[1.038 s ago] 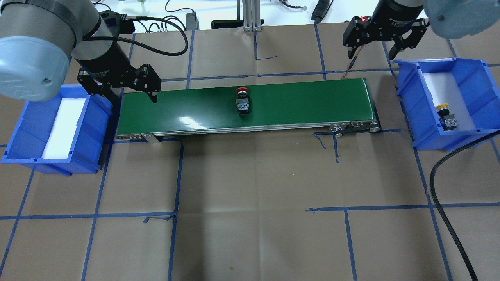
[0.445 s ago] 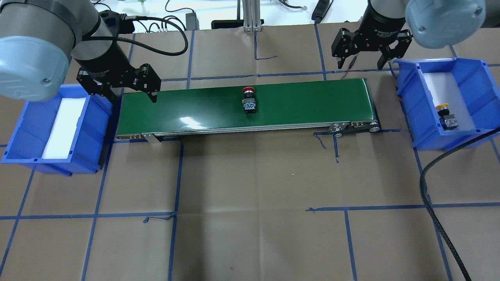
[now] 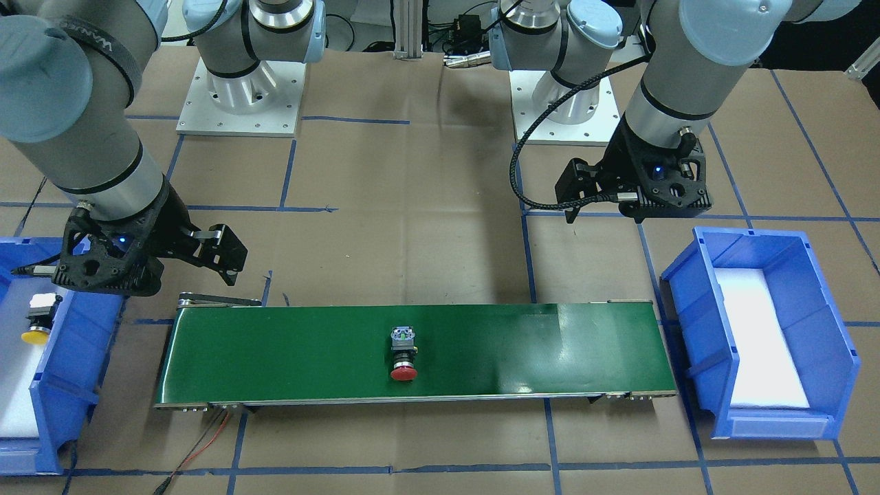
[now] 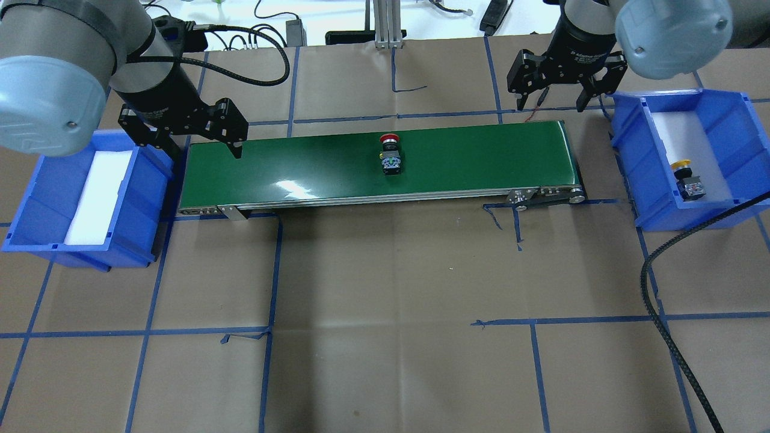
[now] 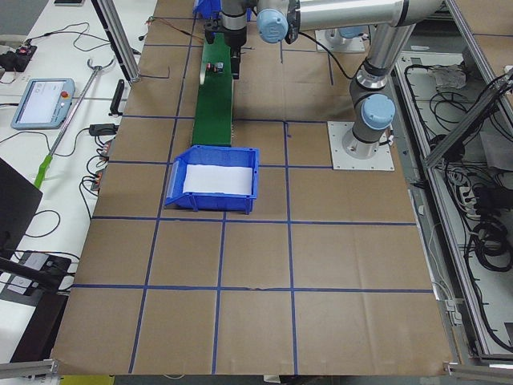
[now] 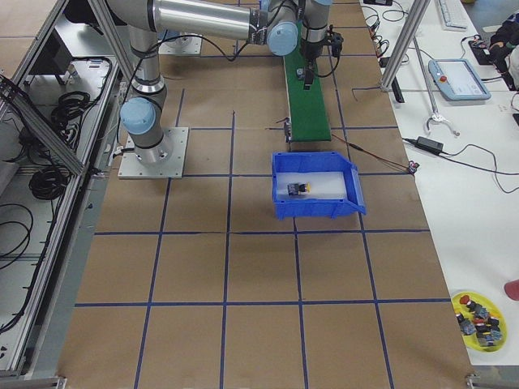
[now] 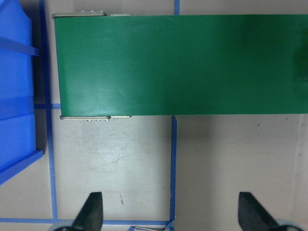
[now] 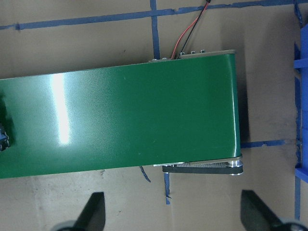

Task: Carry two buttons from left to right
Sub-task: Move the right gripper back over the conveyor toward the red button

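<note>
The red-capped button (image 4: 391,155) lies on its side on the green conveyor belt (image 4: 481,156), just right of the belt's middle; it also shows in the front view (image 3: 403,354). The yellow-capped button (image 4: 686,178) lies in the right blue bin (image 4: 722,120) on white foam. My left gripper (image 4: 192,144) is open and empty over the belt's left end, with wide-apart fingers in its wrist view (image 7: 171,211). My right gripper (image 4: 550,99) is open and empty just behind the belt's right end, beside the right bin; its wrist view (image 8: 173,214) shows the belt end below.
The left blue bin (image 4: 36,198) holds only a white foam pad. A black ribbed cable (image 4: 656,300) curves over the table at front right. A red and black wire (image 4: 535,105) runs from the belt's far right corner. Blue tape lines grid the brown table.
The red button has ridden rightward along the belt. My right gripper has moved slightly left and down, still behind the belt's right end. My left gripper has stayed put.
</note>
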Motion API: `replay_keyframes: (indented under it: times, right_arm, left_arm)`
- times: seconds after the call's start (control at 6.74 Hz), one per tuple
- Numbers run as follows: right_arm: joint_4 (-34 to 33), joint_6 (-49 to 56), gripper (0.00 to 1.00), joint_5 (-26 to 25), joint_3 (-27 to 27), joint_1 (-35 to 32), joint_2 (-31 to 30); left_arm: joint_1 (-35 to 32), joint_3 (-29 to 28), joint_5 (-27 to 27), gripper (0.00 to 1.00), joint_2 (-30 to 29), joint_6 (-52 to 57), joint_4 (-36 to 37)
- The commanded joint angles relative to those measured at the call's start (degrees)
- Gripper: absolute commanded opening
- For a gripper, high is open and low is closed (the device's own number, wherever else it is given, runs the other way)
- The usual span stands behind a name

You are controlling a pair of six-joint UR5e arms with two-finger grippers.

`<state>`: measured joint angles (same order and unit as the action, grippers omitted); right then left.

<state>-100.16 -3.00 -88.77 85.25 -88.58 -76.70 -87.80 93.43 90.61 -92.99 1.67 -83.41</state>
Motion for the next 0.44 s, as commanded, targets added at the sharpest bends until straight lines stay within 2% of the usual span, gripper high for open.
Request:
replay_keyframes:
  times: [0.0,0.15,0.3]
  right_arm:
    - [-0.1,0.0,1.0,0.0,0.0,-0.5,1.3]
    - [-0.3,-0.6,1.0,-4.0,-0.5,-1.0,2.1]
    - [-0.3,0.0,1.0,-4.7,-0.1,-1.7,3.0]
  left_arm:
    - [0.1,0.0,0.0,1.0,0.0,0.0,0.0]
    - [0.0,-0.1,0.0,1.0,0.0,0.0,0.0]
    - [0.0,-0.1,-0.1,1.0,0.0,0.0,0.0]
